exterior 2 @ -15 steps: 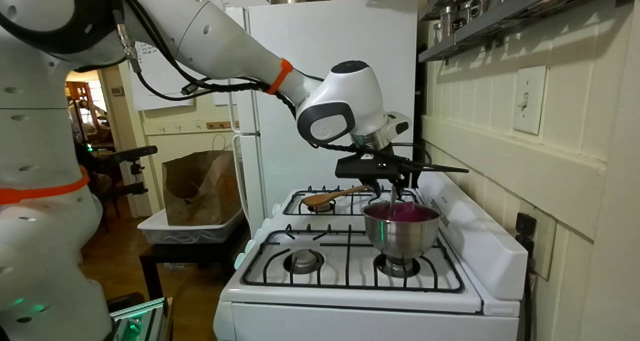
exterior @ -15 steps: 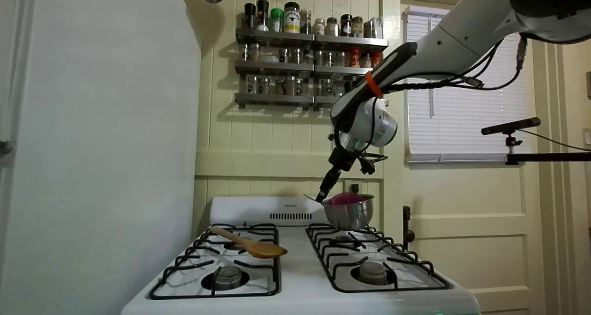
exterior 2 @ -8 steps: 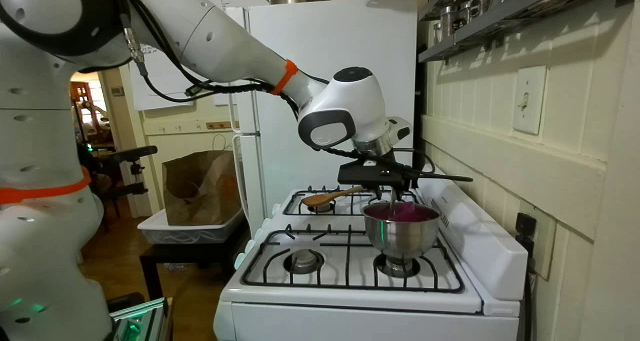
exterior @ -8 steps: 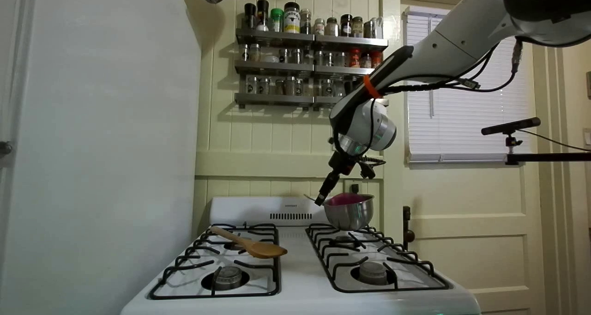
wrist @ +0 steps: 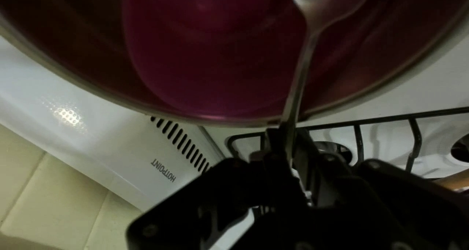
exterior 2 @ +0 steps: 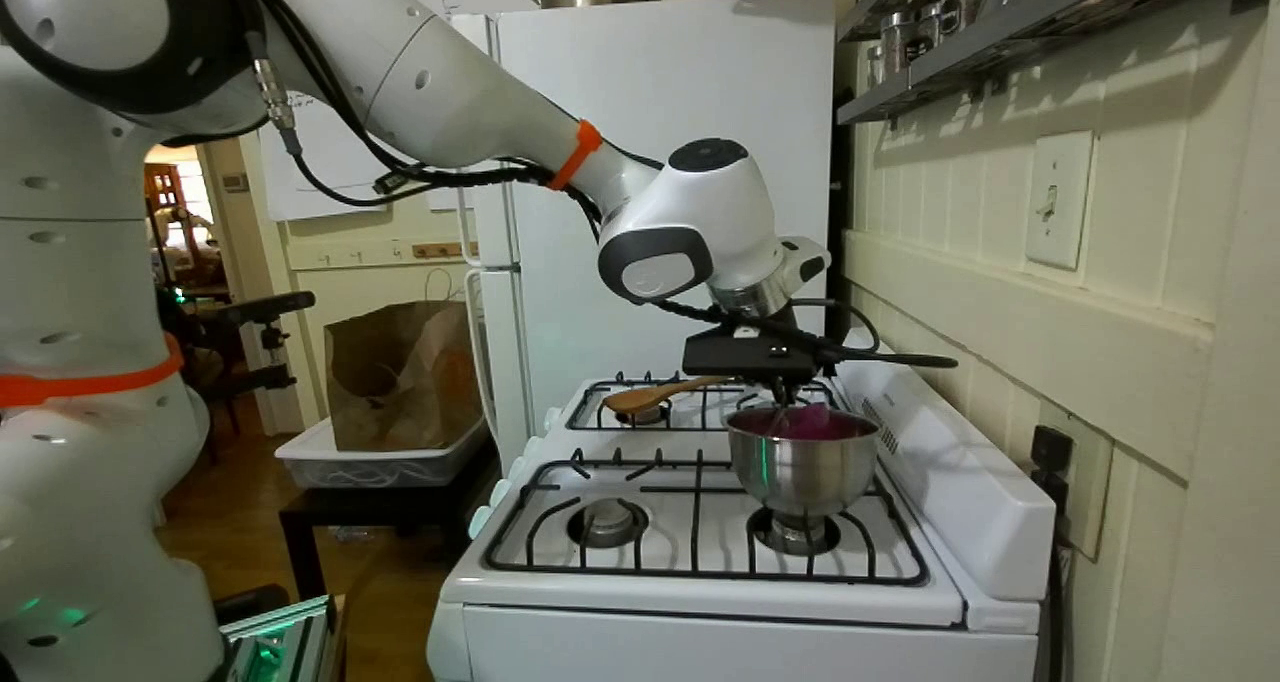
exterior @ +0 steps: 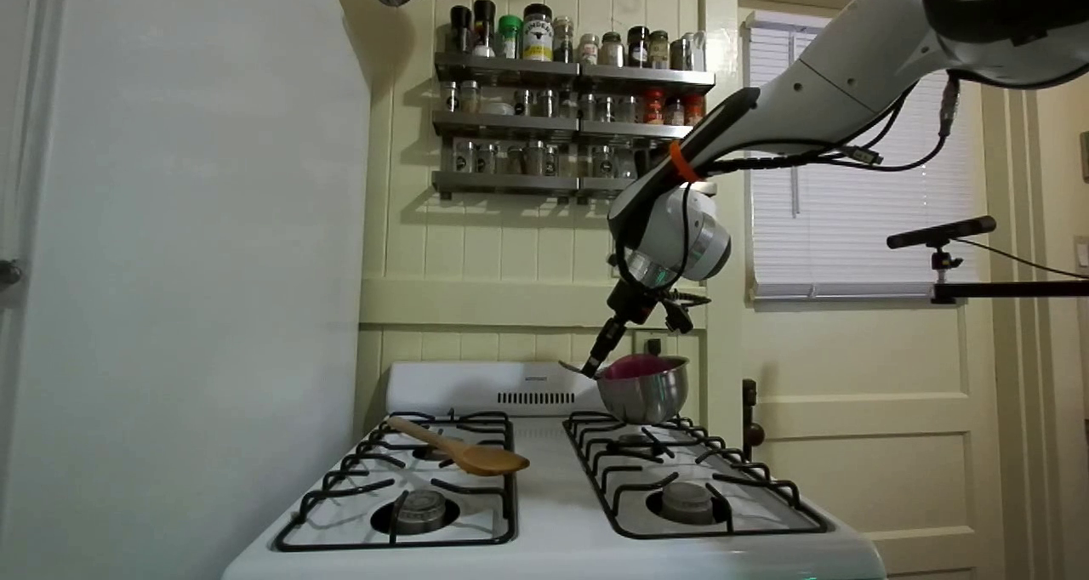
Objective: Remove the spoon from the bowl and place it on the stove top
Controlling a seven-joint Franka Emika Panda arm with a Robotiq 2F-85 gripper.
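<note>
The spoon [wrist: 302, 70] is thin and silvery. In the wrist view its scoop lies inside the metal bowl [wrist: 84, 52] over something pink, and its handle crosses the rim. My gripper [wrist: 288, 136] is shut on the handle just outside the rim. In the exterior views the gripper [exterior: 590, 369] [exterior 2: 784, 394] is at the bowl's edge, and a bit of the spoon [exterior: 569, 365] sticks out past the fingers. The bowl [exterior: 644, 397] [exterior 2: 805, 477] sits upright over a rear burner of the white stove top [exterior: 540, 503].
A wooden spoon [exterior: 489, 461] [exterior 2: 640, 400] lies across the grates on the fridge side. Black grates [exterior: 612, 495] rise above the surface. The back panel [exterior 2: 940, 472] stands close behind the bowl. Spice shelves [exterior: 510, 180] hang on the wall above.
My gripper's fingers have closed together on the spoon handle. The gripper has come down slightly toward the bowl over the last second. The bowl has not moved; the spoon's outer end has shifted slightly.
</note>
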